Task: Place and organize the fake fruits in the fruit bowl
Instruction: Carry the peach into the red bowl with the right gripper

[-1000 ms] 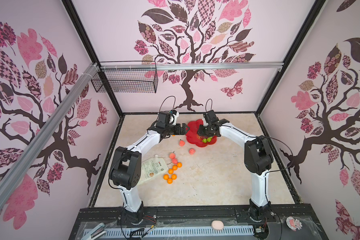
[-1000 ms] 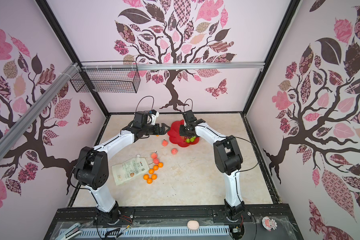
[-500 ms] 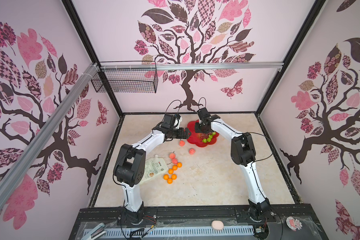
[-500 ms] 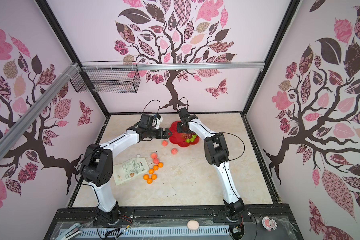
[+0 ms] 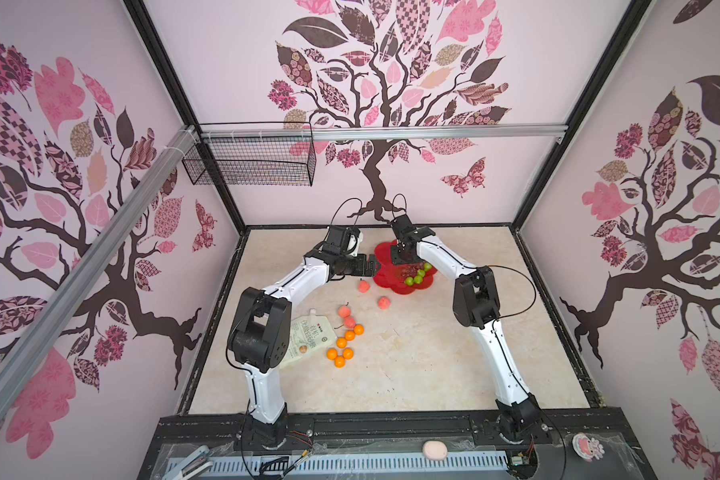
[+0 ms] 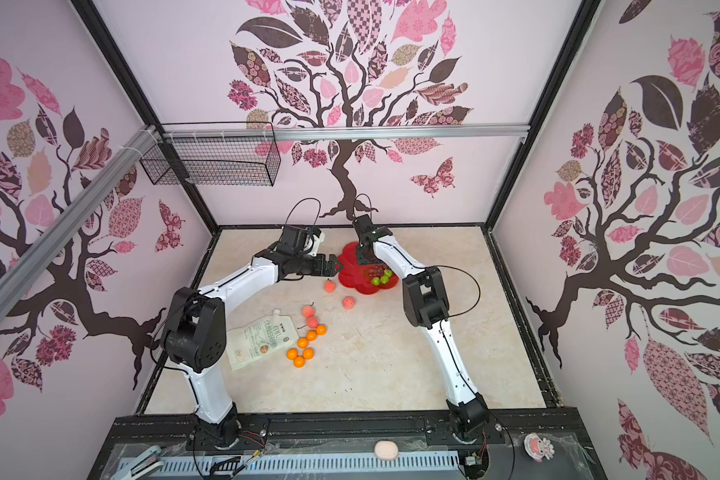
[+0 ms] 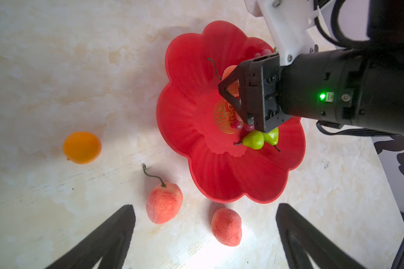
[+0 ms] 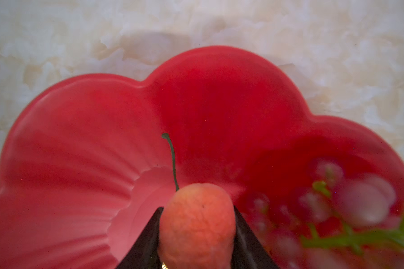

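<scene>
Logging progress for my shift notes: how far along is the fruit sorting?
Done: green pears and grape bunch lie in the red bowl. In hand: right gripper holds a peach over it. Remaining: four table peaches, seven oranges; left gripper open, empty.

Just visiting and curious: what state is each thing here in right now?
right hand: starting to open on held peach, over fruit bowl
left hand: open, empty
pears: lying in bowl
grape bunch: in bowl
other peaches: loose on table
oranges: loose on table
pouch: lying flat
</scene>
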Tool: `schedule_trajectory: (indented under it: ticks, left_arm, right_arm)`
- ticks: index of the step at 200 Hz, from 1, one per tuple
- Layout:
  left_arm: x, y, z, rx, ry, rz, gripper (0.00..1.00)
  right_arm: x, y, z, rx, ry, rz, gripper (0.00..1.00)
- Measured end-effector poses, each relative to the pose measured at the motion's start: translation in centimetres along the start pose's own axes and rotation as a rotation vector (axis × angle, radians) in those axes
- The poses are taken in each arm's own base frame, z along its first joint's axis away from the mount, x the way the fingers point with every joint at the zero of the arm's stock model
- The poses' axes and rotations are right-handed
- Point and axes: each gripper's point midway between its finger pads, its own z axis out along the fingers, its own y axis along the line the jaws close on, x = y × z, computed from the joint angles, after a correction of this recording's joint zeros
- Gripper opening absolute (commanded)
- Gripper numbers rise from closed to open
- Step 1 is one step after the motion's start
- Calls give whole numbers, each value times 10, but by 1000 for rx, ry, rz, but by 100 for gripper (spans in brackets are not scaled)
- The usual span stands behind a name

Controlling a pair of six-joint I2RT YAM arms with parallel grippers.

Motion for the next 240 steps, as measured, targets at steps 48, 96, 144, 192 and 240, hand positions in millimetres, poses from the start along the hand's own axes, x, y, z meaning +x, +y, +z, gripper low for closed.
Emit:
schedule_trajectory:
  ticks: [48,96,144,192,240]
  left_arm:
    - [2,-5,1,31,24,18,98]
    - [6,-11,1,61,51,22,98]
    - [8,-15,1,85,62,37,98]
    - [7,-20,-2,112,70,53,98]
    - [-5,-7,-15,135,40,33,98]
  right_arm:
    - [5,-1,0,5,19,-18,48]
    - [9,-1,0,7,36,-25,50]
    - [11,-2,-1,10,45,-32,51]
    - [10,-2,-3,10,45,-34,53]
    - [1,1,-26,-4,2,-14,53]
